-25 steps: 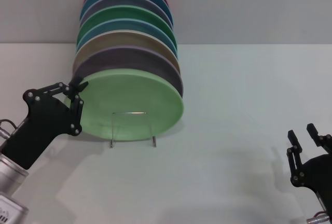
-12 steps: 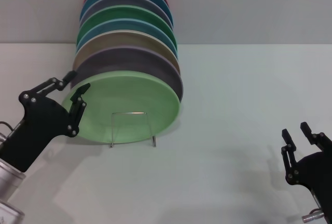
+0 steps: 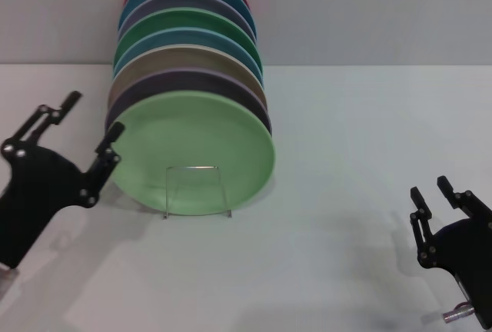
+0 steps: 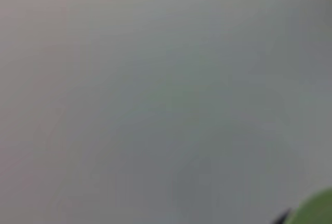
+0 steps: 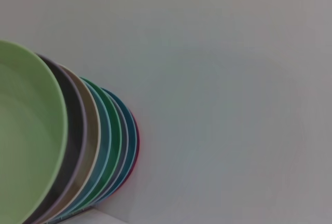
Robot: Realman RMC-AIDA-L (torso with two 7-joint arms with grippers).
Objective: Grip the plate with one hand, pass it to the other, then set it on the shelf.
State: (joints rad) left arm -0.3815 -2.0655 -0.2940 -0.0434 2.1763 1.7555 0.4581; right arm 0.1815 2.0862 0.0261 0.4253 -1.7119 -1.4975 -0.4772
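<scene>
Mint-green plate (image 3: 196,154) stands upright in wire rack (image 3: 195,190), frontmost of row. Left gripper (image 3: 86,128) half open, empty, just beside plate's rim. Right gripper (image 3: 435,199) open, empty, well apart. Risk: fingertip nudges rim, plate rolls off narrow rack.

Mint plate (image 3: 196,151) upright, frontmost on wire shelf (image 3: 196,191)

white table (image 3: 346,155) bears wire shelf (image 3: 196,190).
</scene>
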